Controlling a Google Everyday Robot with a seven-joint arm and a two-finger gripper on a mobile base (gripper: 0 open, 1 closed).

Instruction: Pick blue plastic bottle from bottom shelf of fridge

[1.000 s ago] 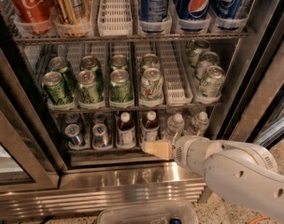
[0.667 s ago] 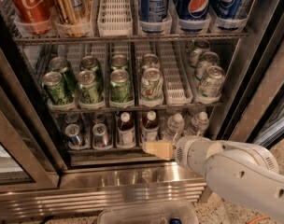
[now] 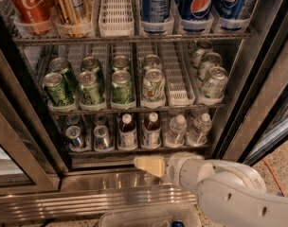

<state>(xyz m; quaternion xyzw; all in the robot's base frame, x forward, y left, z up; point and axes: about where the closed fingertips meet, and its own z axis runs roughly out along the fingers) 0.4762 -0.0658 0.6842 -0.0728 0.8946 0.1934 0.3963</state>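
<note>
Reaches in low from the right, arm (image 3: 238, 193) bent, gripper (image 3: 151, 166) pointing left at the fridge (image 3: 257, 93) sill; open or closed, cannot tell. Shows blue plastic bottle (image 3: 151, 130) upright on bottom shelf (image 3: 134, 151), apparently just above, untouched.

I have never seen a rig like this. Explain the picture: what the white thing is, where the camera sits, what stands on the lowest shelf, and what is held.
The white tube at the lower right is a robot's arm. Its beige tip is the gripper, the part that grasps. It is low in front of the fridge, just outside the bottom shelf, and nothing shows in it. The one camera looks down over the arm into the fridge; its mounting cannot be told. On that shelf, left to right, stand two silver cans, a left dark bottle, a right dark bottle and two clear water bottles. The gripper is just below the right dark bottle, perhaps its target.
</note>
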